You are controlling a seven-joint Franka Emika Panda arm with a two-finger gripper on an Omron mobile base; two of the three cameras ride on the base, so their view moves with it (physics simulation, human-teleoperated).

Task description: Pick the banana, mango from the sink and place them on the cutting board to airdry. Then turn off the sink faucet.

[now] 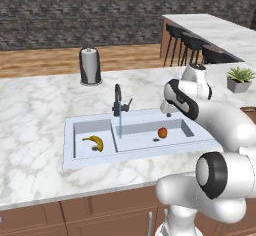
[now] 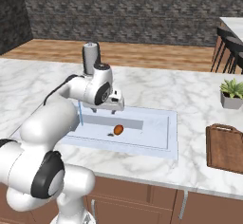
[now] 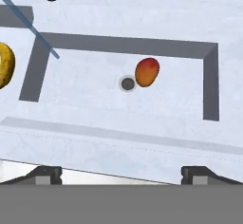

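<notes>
1. Pale blue-white rectangular double-basin sink [image 1: 141, 152], set in the white marble counter [image 1: 35, 115]; I take it as my landmark.
2. Small round orange-red mango [image 3: 146, 71]: in the sink's larger compartment, just beside its round drain [image 3: 127, 83].
3. Small curved yellow banana [image 1: 94, 142] with dark tips: in the sink's smaller compartment, beyond the divider from the mango.
4. Slim dark metal faucet [image 1: 119, 101]: upright at the sink's back edge, a thin blue water stream [image 1: 120, 126] falling from it into the basin.
5. Two-finger gripper [image 3: 122, 175]: I see it hanging above the sink's larger compartment, jaws spread wide, nothing between them, well clear of the mango.
6. Dark brown wooden cutting board [image 2: 225, 147] with raised rim: on the counter, well to the right of the sink.
7. Grey potted plant [image 2: 232, 94]: behind the board, further from the sink.
8. Dark cylindrical paper-towel holder [image 1: 90, 66]: on the counter behind the sink.
</notes>
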